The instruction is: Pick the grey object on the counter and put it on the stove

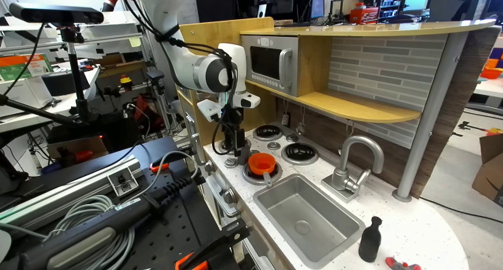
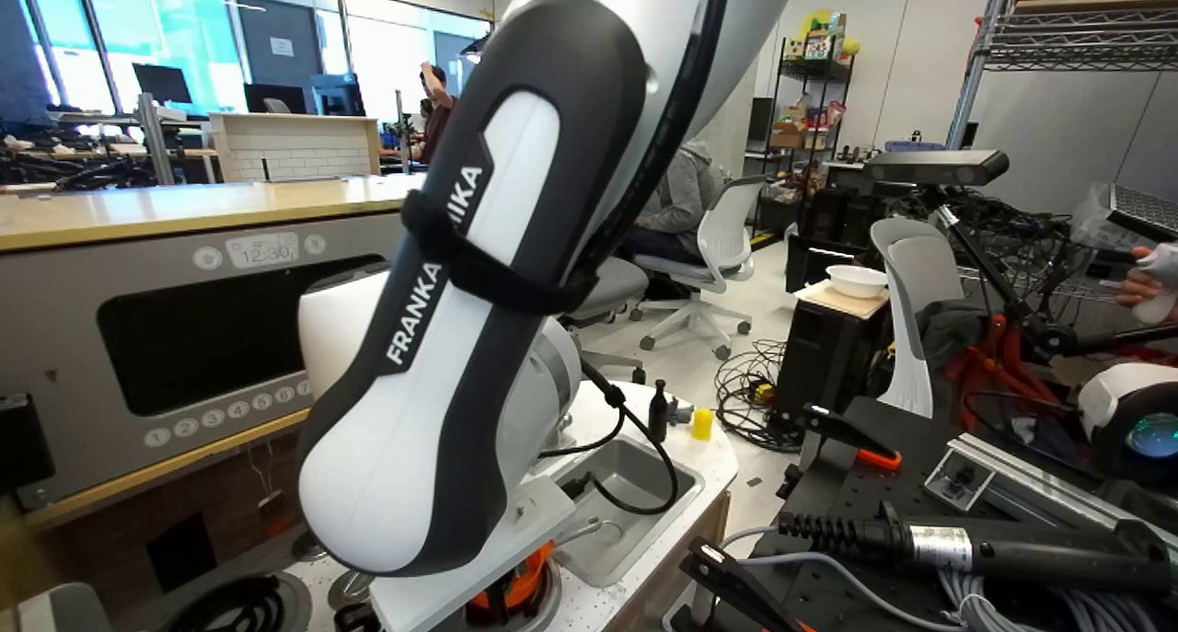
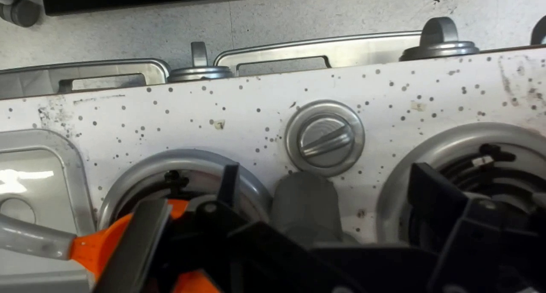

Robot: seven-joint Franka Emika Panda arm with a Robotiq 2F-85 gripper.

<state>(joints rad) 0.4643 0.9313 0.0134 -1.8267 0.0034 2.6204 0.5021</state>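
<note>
End effector (image 3: 324, 184) gapes near a rounded, matte grey object (image 3: 305, 203)

One speckled counter (image 1: 416, 223), four round stove burners (image 1: 300, 153), one orange saucepan (image 1: 261, 162), one rounded grey object (image 3: 305, 207), one sink basin (image 1: 300, 205), one curved tap (image 1: 341, 173), one black bottle (image 1: 369, 240), one yellow object (image 2: 702, 424), and one microwave (image 1: 271, 63).

Blown-out windows (image 2: 391, 57) in an exterior view, white glare inside the sink (image 3: 51, 190).
</note>
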